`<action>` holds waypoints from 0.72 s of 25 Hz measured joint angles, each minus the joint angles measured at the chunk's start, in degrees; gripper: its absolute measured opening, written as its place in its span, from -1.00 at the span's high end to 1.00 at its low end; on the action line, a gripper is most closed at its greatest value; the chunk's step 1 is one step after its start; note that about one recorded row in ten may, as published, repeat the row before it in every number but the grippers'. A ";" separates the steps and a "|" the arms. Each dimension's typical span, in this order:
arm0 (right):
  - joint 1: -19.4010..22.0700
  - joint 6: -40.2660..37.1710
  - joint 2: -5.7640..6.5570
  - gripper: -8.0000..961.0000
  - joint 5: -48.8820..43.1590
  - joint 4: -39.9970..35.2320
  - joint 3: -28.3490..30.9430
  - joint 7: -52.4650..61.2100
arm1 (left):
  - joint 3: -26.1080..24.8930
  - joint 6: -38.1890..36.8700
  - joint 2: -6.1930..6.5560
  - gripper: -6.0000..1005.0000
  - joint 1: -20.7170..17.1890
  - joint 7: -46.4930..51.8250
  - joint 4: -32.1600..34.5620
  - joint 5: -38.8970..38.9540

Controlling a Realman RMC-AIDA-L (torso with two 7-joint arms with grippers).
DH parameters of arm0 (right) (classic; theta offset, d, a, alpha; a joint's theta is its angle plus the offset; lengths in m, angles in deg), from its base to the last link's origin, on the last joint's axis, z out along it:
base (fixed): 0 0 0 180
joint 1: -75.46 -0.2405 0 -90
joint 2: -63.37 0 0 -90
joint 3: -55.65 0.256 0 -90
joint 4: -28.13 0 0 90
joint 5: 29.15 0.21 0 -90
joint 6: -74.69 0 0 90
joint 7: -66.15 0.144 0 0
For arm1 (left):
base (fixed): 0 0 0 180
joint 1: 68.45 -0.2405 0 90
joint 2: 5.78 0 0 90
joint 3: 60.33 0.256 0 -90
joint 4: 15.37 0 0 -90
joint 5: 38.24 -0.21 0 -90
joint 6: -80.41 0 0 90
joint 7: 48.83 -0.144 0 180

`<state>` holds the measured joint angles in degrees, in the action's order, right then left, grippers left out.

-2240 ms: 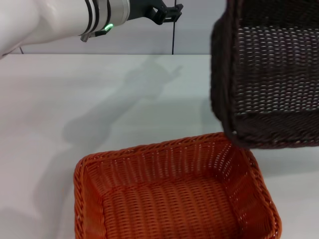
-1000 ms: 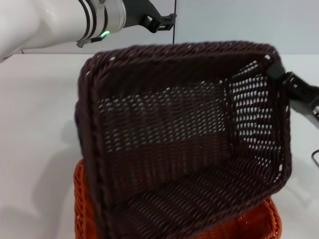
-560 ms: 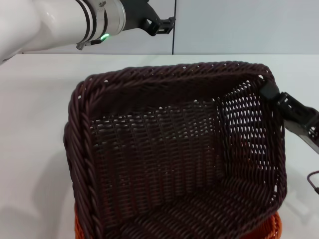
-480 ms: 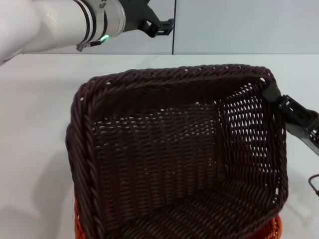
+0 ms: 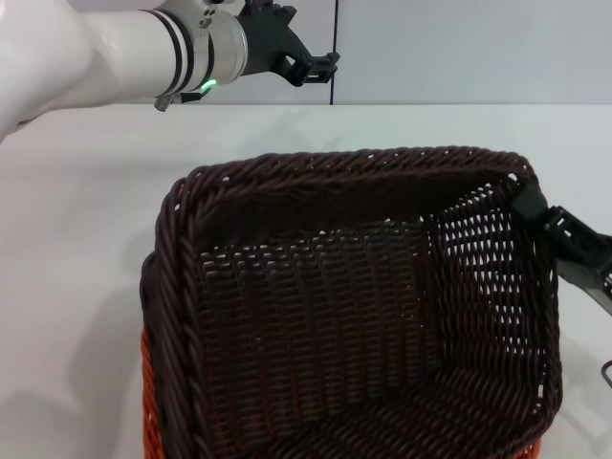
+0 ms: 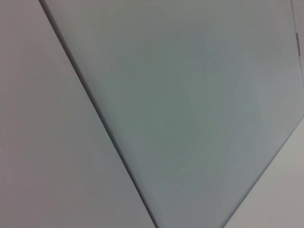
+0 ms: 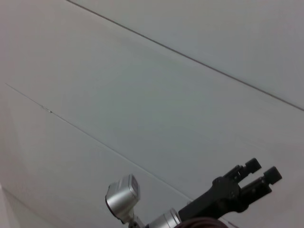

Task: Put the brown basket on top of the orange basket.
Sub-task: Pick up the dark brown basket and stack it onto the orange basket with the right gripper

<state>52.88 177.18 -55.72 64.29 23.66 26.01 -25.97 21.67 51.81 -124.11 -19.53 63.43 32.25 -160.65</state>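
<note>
Nearest the head camera, the orange basket (image 5: 145, 382) is showing only as a thin strip at the lower left and a sliver at the lower right, sitting on the white desk (image 5: 86, 220). The brown basket (image 5: 354, 316) is covering almost all of it, tilted with its opening facing up and toward the camera, its near end low over the orange one. Whether the two are already touching cannot be told from here.

At the brown basket's far right corner the right tool (image 5: 532, 203) is gripping the braided rim, clamped on it, with its dark body trailing off toward the right edge of the view.

Judging by this, the carrying part is largely done: the brown basket is over its target and roughly lined up with it. What is left is to level it, set it squarely on the orange rim and let go.

Farthest back, the left tool (image 5: 320, 65) is hanging idle above the far edge of the desk, its fingers wide apart and holding nothing. The right wrist view is catching it too, against the pale wall (image 7: 142, 71).
</note>
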 joint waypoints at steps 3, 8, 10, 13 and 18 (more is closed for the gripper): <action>0.26 0.00 0.01 0.59 -0.01 0.26 -0.26 0.04 | 0.00 0.03 -0.09 -0.62 0.05 0.05 -0.05 0.02; 1.30 0.00 0.01 0.59 -0.02 0.87 -0.39 0.06 | -0.01 0.08 -0.09 -0.62 0.05 0.14 -0.20 0.06; 1.71 0.00 0.00 0.59 -0.02 0.87 -0.40 0.07 | -0.01 0.08 -0.09 -0.62 0.05 0.14 -0.20 0.06; 2.14 -0.22 -0.10 0.59 -0.02 1.10 -0.42 0.08 | -0.09 0.12 -0.06 -0.61 0.03 0.15 -0.42 0.06; 2.43 -0.74 -0.05 0.59 -0.02 1.76 -0.42 -0.08 | -0.09 0.12 -0.06 -0.61 0.17 0.07 -0.50 0.06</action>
<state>55.31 176.44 -55.78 64.28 25.42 25.59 -26.05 21.57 51.94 -124.17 -19.36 63.50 31.75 -160.58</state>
